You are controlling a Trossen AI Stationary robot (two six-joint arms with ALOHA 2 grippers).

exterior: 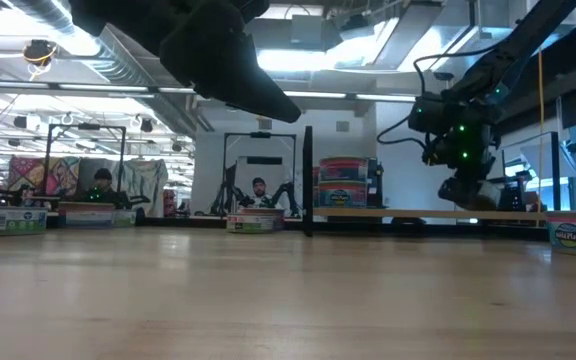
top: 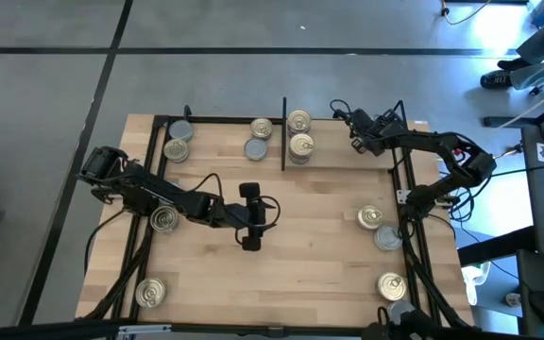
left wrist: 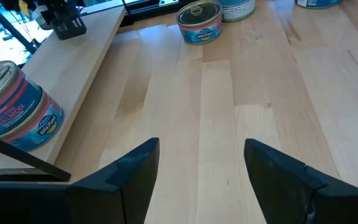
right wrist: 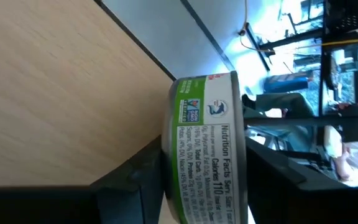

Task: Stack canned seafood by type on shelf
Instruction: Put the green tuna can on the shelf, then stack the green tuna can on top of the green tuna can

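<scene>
Your right gripper (right wrist: 201,186) grasps a tin (right wrist: 205,146) turned on edge, lid sideways, over the shelf (top: 348,159); left gripper (left wrist: 201,174) released.

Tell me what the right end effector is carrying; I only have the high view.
Observer: The right wrist view shows a green-labelled tin gripped in the right end effector.
Operator: Report the left end effector.
Observer: The left end effector is open and empty over bare wood.
Operator: Describe the tins nearest it.
Observer: Two stacked tins on the shelf plank carry pink and blue labels.
</scene>
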